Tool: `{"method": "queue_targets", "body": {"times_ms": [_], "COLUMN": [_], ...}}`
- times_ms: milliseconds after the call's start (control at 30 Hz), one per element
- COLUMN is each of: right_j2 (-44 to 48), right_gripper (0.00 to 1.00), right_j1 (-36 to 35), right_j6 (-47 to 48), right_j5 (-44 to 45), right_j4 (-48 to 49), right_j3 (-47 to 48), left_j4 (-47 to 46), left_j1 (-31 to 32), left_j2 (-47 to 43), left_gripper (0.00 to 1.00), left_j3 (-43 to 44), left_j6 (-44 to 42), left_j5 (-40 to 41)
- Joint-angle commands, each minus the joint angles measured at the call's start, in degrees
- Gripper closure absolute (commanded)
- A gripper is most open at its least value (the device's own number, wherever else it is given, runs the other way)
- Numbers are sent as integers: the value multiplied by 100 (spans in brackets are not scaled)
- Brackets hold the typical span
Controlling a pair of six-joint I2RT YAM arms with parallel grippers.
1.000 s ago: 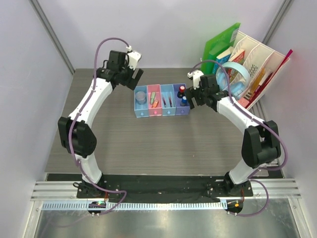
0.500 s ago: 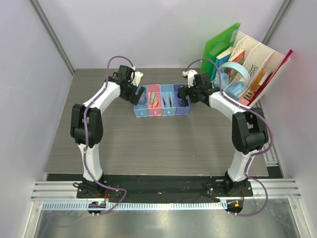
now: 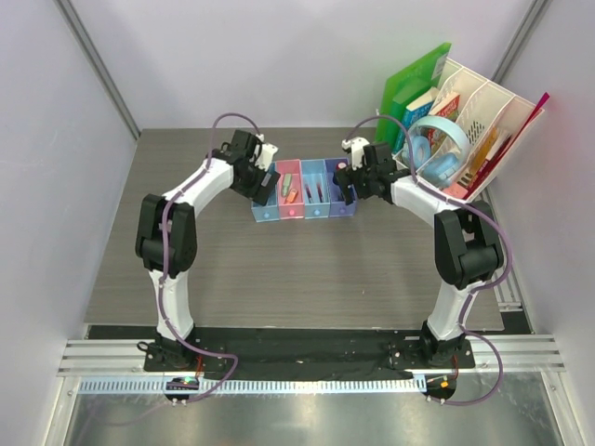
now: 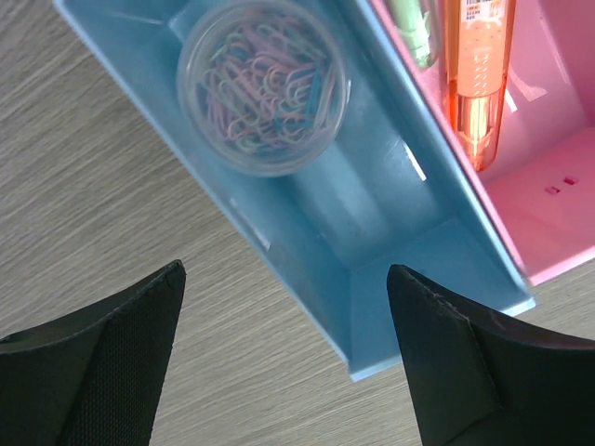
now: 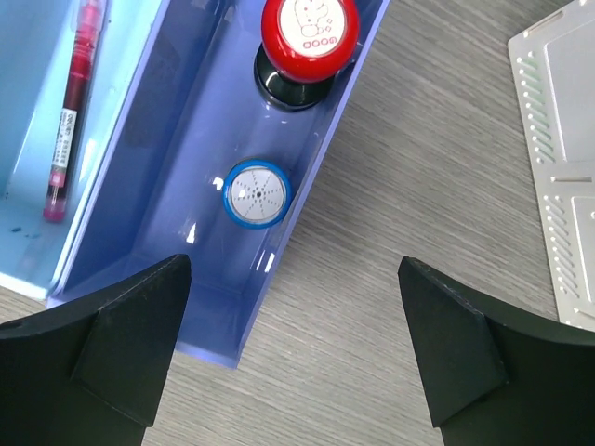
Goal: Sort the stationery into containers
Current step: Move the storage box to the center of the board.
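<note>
Overhead, both pincers [image 4: 285,274] [image 5: 295,265] gape above the containers [image 3: 316,211].

— What place was it?
— A robot lab: bare white walls [image 3: 307,56] boxed a grey table [image 3: 307,269], a left arm [image 3: 195,186] and right arm [image 3: 418,200] bolted at its near edge.

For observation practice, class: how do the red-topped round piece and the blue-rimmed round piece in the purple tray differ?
The red-topped piece is wider than the blue-rimmed piece. The red-topped piece carries a white cartoon print on red, while the blue-rimmed piece shows a pale dotted face. Both stand round face up in the purple tray.
</note>
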State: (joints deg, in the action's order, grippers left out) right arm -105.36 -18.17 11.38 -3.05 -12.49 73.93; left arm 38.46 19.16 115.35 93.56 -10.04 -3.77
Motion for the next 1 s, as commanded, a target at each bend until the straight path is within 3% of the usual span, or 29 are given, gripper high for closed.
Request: {"method": "queue_targets", "body": {"times_ms": [0, 633, 967], "right_j2": [323, 2081, 2177], "right_gripper": [0, 0, 0], "right_j1": [-125, -1179, -1197], "right_j6": [-48, 49, 93], "right_j5": [32, 190, 217], "right_j4": [98, -386, -394], "right_j3": [-212, -1987, -2023], "left_j4": [-31, 127, 215], "left_j1": [176, 492, 528], "left_j2": [-65, -786, -927], "left_gripper": [12, 12, 11], "left_j3": [-249, -1340, -1288], "left_j6": [73, -147, -200], "left_j5": [-176, -177, -247]}}
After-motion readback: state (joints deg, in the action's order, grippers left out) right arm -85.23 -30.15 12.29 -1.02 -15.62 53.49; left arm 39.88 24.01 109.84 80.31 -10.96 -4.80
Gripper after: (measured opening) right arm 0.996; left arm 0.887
